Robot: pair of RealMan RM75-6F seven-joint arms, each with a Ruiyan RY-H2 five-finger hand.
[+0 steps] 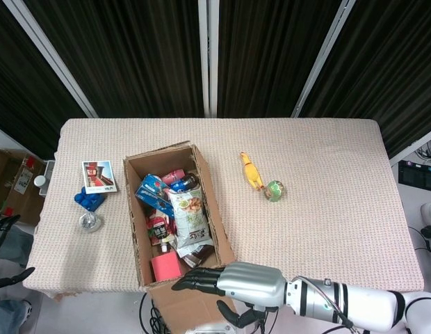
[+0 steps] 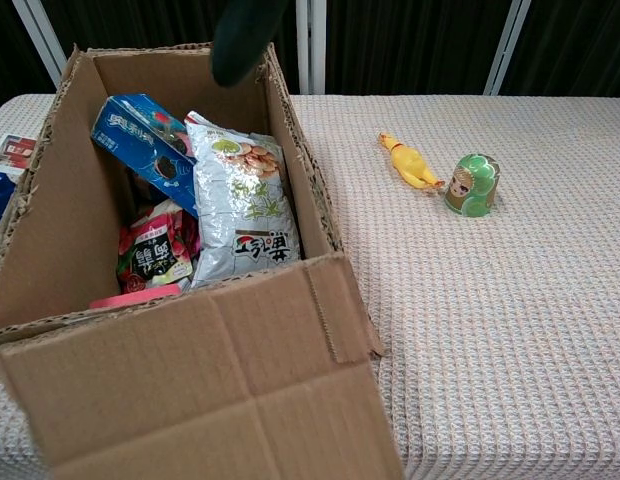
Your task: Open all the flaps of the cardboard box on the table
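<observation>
The cardboard box (image 1: 141, 229) stands left of centre on the table, top uncovered, packed with snack bags and cartons. Its near flap (image 2: 210, 390) hangs outward over the table's front edge, inner face up. The far flap (image 2: 170, 58) stands upright, and the right side flap (image 2: 315, 205) leans slightly outward. My right hand (image 1: 233, 282) hovers over the near flap at the box's front corner, fingers stretched out, thumb apart below. In the chest view only a dark fingertip (image 2: 242, 38) shows, high above the cardboard. My left hand (image 1: 5, 250) shows only as dark spread fingers beyond the table's left edge, holding nothing.
A yellow rubber chicken (image 1: 251, 170) and a green round toy (image 1: 274, 190) lie right of the box. Left of it are a picture card (image 1: 99, 175), a blue object (image 1: 89, 200) and a small shiny disc (image 1: 89, 223). Another carton (image 1: 10, 177) sits off the table at left.
</observation>
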